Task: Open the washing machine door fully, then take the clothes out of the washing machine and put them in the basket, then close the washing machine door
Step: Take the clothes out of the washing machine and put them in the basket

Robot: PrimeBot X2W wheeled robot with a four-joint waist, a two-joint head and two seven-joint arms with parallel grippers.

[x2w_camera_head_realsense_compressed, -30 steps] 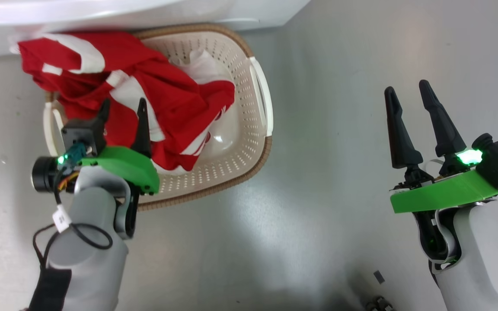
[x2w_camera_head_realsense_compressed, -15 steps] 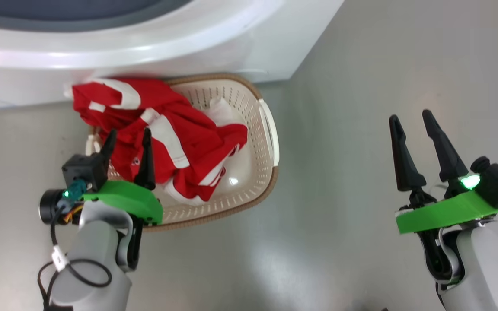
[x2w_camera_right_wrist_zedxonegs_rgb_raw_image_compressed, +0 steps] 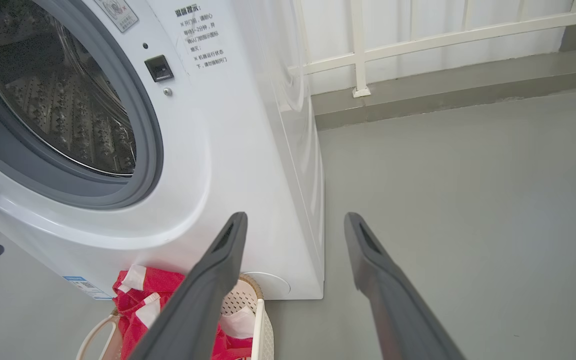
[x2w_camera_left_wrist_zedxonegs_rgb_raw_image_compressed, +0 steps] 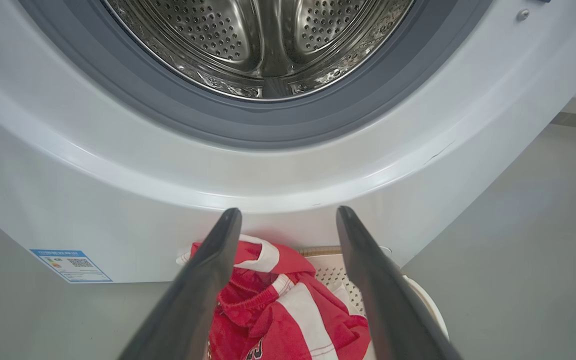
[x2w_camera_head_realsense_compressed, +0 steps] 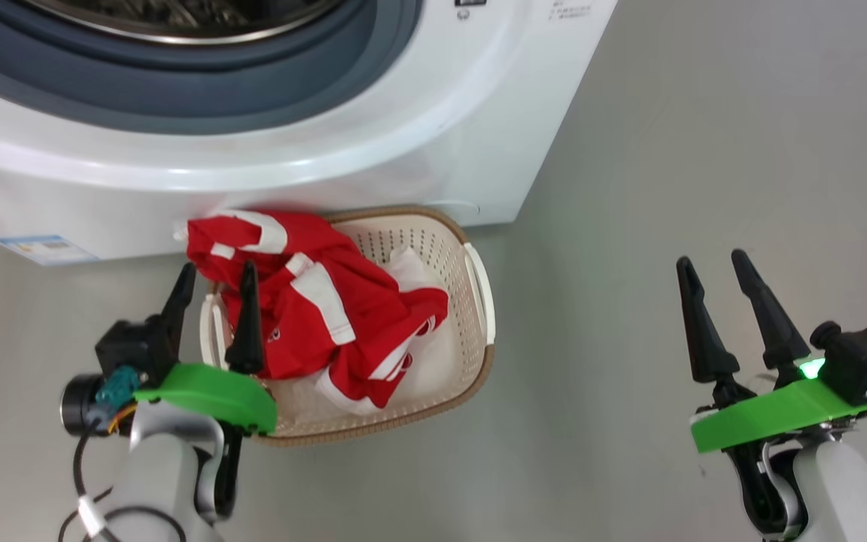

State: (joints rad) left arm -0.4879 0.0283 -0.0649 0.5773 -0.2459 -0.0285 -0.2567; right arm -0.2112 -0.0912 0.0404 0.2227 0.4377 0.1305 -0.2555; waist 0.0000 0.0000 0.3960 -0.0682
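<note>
hovering with left fingers [x2w_camera_head_realsense_compressed: 247, 324] spread wide, empty, just over the clothes [x2w_camera_head_realsense_compressed: 320, 301] lying in the basket [x2w_camera_head_realsense_compressed: 471, 331]. holding right fingers [x2w_camera_head_realsense_compressed: 701, 331] equally wide, empty, well apart from it.

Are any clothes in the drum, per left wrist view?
No: the drum shows bare steel where visible, and the clothes lie in the basket.
</note>
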